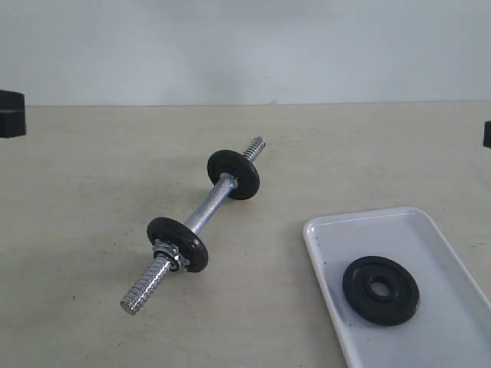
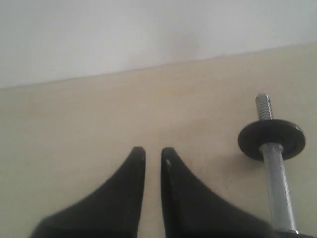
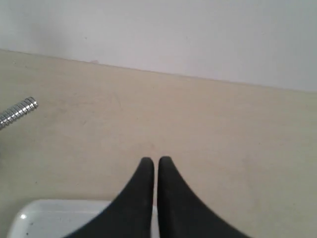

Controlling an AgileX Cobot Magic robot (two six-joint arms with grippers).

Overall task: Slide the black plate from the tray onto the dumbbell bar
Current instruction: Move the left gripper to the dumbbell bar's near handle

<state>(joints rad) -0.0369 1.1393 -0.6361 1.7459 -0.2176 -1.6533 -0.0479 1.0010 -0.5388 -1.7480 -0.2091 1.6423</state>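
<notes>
The dumbbell bar (image 1: 201,217) lies slanted on the beige table, with a small black disc (image 1: 233,174) at the far end. A second disc with a chrome nut (image 1: 178,244) sits at the near end. The black plate (image 1: 380,290) lies flat in the white tray (image 1: 326,234) at the front right. My left gripper (image 2: 153,151) is shut on nothing and hangs over bare table, with the bar (image 2: 277,183) off to one side. My right gripper (image 3: 156,161) is shut and empty above the tray's rim (image 3: 54,218). Both threaded bar ends show.
A white wall runs behind the table. Dark shapes sit at the left edge (image 1: 11,113) and the right edge (image 1: 487,134) of the exterior view; they are parts of my grippers. Bare tabletop lies between the bar and the tray.
</notes>
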